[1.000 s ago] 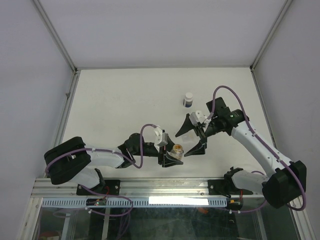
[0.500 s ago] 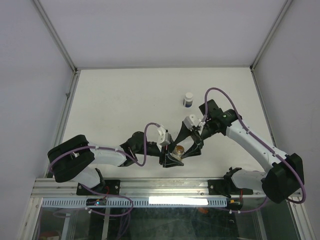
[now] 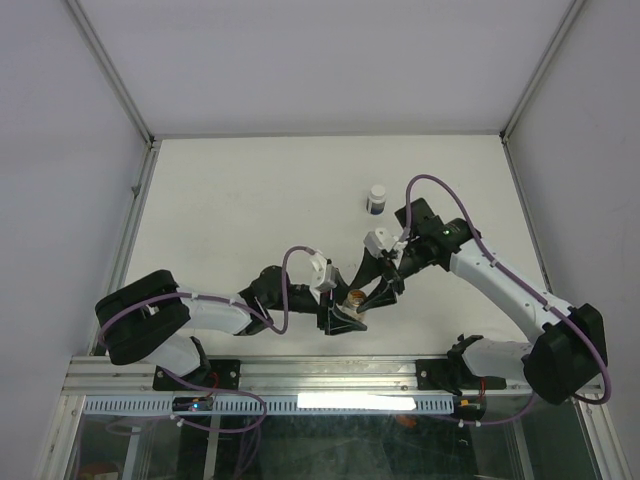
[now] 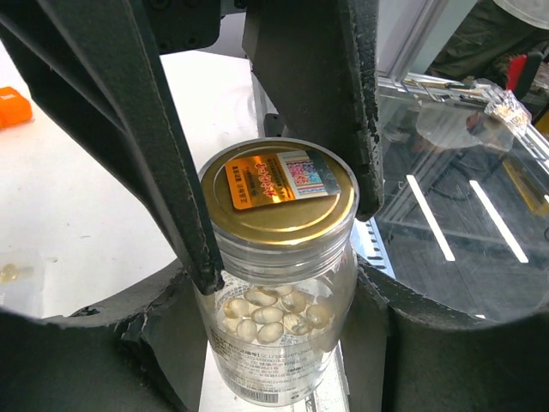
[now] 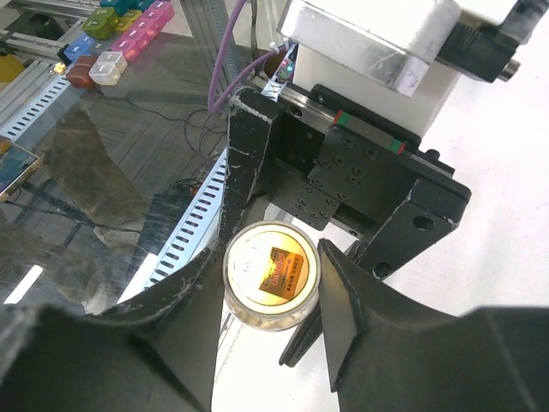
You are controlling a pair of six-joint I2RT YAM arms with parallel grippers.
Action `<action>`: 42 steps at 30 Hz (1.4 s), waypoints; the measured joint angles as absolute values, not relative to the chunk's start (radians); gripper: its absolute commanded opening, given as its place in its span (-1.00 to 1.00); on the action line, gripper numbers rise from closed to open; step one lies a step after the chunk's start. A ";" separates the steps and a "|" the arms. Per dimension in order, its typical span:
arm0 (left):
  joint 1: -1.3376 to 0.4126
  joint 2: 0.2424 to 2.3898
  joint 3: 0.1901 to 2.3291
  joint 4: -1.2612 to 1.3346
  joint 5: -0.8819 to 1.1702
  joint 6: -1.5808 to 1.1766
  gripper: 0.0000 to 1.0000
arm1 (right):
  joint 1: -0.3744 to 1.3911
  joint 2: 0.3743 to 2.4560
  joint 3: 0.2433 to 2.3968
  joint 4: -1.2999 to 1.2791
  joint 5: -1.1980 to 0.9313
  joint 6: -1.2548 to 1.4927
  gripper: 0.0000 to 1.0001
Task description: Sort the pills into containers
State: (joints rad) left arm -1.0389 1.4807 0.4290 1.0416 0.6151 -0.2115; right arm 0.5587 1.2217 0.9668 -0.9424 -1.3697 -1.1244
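A clear round vial [image 3: 354, 298] with a gold lid holds several pale pills [image 4: 270, 313]. My left gripper [image 3: 345, 315] is shut on its body and holds it upright well above the table. In the left wrist view my left gripper [image 4: 274, 343] has a finger on either side of the vial [image 4: 279, 257]. My right gripper [image 3: 372, 288] comes from above and to the right. Its two fingers [image 4: 163, 154] press both sides of the lid. In the right wrist view my right gripper [image 5: 273, 283] brackets the vial's lid [image 5: 273, 273]. A small flat clear box [image 4: 10, 273] with one pill lies on the table.
A white bottle with a dark band [image 3: 376, 199] stands farther back on the table. An orange object [image 4: 13, 105] lies at the left. The metal rail of the near table edge [image 3: 300, 375] is on the near side of the vial. A coloured pill organiser [image 5: 129, 21] lies below the glass.
My right gripper has moved left and down over the vial, and its jaws have narrowed from wide open onto the lid. The left gripper and vial have stayed almost still.
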 measured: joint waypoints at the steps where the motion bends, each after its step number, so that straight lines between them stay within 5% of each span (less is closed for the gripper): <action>1: -1.039 1.481 0.421 1.058 0.605 -0.216 -1.00 | 0.560 1.223 0.966 -0.933 -1.370 -1.116 -0.45; 5: -1.040 1.476 0.385 1.116 0.551 -0.225 -1.00 | 0.565 1.225 0.967 -0.875 -1.363 -1.058 -0.64; 22: -1.068 1.424 0.331 1.106 0.030 -0.212 -1.00 | 0.542 1.215 0.913 -0.384 -1.102 -0.470 -0.91; 42: -1.081 1.456 0.409 0.995 -0.175 -0.197 -0.87 | 0.510 1.237 0.893 -0.240 -1.005 -0.301 -0.97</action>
State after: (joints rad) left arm -1.0813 1.4559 0.4091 0.9951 -0.1753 -0.1967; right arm 0.5098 1.2366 0.8932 -0.2401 -1.0050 -0.3008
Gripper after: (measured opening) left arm 0.524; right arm 0.455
